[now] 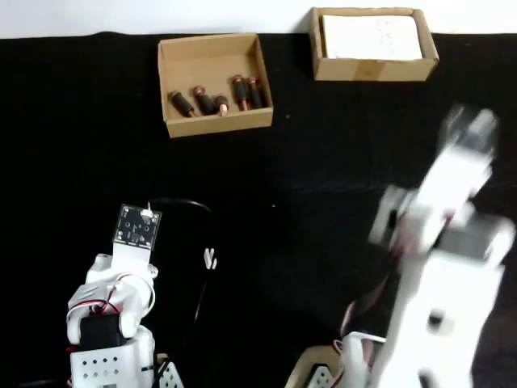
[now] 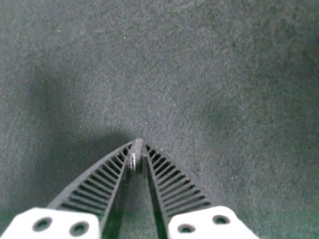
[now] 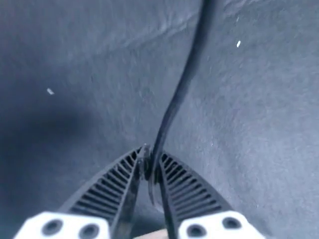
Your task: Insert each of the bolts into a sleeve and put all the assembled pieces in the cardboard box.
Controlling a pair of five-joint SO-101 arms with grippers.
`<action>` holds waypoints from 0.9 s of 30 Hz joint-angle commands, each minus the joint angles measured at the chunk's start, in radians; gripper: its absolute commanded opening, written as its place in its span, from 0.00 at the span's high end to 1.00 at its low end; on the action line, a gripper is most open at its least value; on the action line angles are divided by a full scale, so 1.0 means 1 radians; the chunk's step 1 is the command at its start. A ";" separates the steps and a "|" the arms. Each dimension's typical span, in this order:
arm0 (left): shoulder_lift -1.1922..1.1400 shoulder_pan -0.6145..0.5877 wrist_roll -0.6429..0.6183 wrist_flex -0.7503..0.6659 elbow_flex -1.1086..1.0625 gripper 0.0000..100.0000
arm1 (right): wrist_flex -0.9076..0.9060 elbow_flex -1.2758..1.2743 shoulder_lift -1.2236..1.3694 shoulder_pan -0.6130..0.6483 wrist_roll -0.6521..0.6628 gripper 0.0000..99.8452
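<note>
The high camera hangs over the black cloth-covered worktop [image 1: 323, 186] and looks down from the arms' side towards the far edge. A white robot arm [image 1: 440, 267] rises close under it. Each wrist camera sits just behind its own jaws and faces along them onto the cloth from near. The thin black cable [image 3: 179, 94] in the right wrist view is possibly the loop seen from above. All three views share the plain cloth.
</note>
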State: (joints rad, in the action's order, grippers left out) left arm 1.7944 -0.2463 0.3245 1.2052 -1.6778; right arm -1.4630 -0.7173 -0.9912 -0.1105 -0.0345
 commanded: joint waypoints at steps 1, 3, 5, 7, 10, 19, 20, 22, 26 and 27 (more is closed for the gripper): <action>0.008 0.005 0.008 -0.006 -0.018 0.99 | 0.111 -0.395 -0.317 0.007 0.041 0.99; 0.008 0.005 0.008 -0.006 -0.018 0.99 | 0.140 -0.561 -0.463 0.005 0.041 0.99; 0.008 0.005 0.008 -0.006 -0.018 0.99 | 0.183 -0.636 -0.595 0.004 0.041 0.99; 0.008 0.005 0.008 -0.006 -0.018 0.99 | 0.205 -0.661 -0.705 0.005 0.041 0.99; 0.008 0.005 0.008 -0.006 -0.018 0.99 | 0.206 -0.748 -0.805 0.008 0.043 0.99; 0.008 0.005 0.008 -0.006 -0.018 0.99 | 0.236 -1.033 -0.843 0.008 0.043 0.99; 0.008 0.005 0.008 -0.006 -0.018 0.99 | 0.236 -1.059 -0.843 0.008 0.041 0.99; 0.008 0.005 0.008 -0.006 -0.018 0.99 | 0.225 -1.092 -0.843 0.010 0.037 0.99; 0.008 0.005 0.008 -0.006 -0.018 0.99 | 0.223 -1.092 -0.843 0.010 0.037 0.99; 0.008 0.005 0.008 -0.006 -0.018 0.99 | 0.219 -1.092 -0.843 0.010 0.037 0.99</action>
State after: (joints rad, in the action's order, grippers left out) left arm 1.7944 -0.2463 0.3245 1.2052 -1.6778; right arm -1.2421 -1.6701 -1.8259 -0.1059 -0.0008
